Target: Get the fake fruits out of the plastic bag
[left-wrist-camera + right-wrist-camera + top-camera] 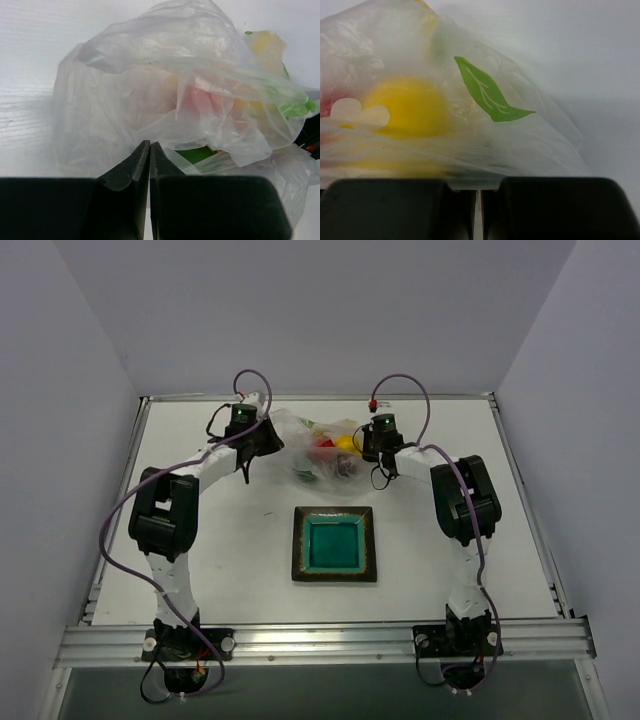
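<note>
The plastic bag (pixel 305 440) lies crumpled at the back middle of the table between my two grippers. Through it I see a yellow fruit (pixel 346 443), a bright red fruit (pixel 324 443) and something dark red (pixel 345 466). My left gripper (pixel 263 440) is at the bag's left edge, and its fingers are closed at the film (pixel 150 145). A green fruit (pixel 195 154) shows just past them, with a red blur (pixel 200 102) behind the film. My right gripper (pixel 370 447) is shut on the bag's right edge (pixel 479 187), close to the yellow fruit (pixel 405 107).
A square teal plate (pixel 300 540) with a dark rim lies in the middle of the table, nearer than the bag. White walls rise close behind the table's far edge, and purple cables loop above both wrists.
</note>
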`<move>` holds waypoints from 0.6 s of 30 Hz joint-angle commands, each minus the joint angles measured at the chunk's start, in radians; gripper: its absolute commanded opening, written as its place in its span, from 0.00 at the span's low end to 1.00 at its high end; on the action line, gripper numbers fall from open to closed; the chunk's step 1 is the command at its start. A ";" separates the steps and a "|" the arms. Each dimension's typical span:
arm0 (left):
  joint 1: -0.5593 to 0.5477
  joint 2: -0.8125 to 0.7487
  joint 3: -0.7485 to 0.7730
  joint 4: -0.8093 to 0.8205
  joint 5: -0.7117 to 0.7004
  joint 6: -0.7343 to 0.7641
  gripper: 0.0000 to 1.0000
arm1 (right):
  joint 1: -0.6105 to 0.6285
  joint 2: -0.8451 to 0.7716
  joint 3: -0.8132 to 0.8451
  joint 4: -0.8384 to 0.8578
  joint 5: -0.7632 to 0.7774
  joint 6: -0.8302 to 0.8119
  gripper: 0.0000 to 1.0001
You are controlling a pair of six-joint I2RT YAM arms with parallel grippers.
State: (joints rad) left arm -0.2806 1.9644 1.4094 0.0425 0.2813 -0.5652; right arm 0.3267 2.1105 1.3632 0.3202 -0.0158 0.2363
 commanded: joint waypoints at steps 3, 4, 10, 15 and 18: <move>0.003 -0.117 -0.084 0.146 0.033 -0.076 0.02 | -0.009 -0.080 -0.050 0.051 -0.012 0.024 0.00; 0.003 -0.146 -0.119 0.158 0.032 -0.084 0.02 | -0.009 -0.084 -0.055 0.060 -0.001 0.021 0.00; 0.041 -0.200 -0.254 0.272 0.065 -0.218 0.02 | -0.020 -0.032 -0.032 0.105 0.070 -0.023 0.00; 0.035 -0.304 -0.334 0.278 -0.002 -0.217 0.09 | -0.021 -0.058 -0.053 0.122 0.027 -0.011 0.00; -0.029 -0.378 -0.326 0.240 -0.040 -0.181 0.53 | -0.011 -0.081 -0.042 0.102 0.027 -0.014 0.00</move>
State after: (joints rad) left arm -0.2493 1.7119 1.0367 0.2440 0.2821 -0.7479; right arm 0.3134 2.0941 1.3102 0.4076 0.0021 0.2314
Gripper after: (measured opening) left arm 0.431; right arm 0.002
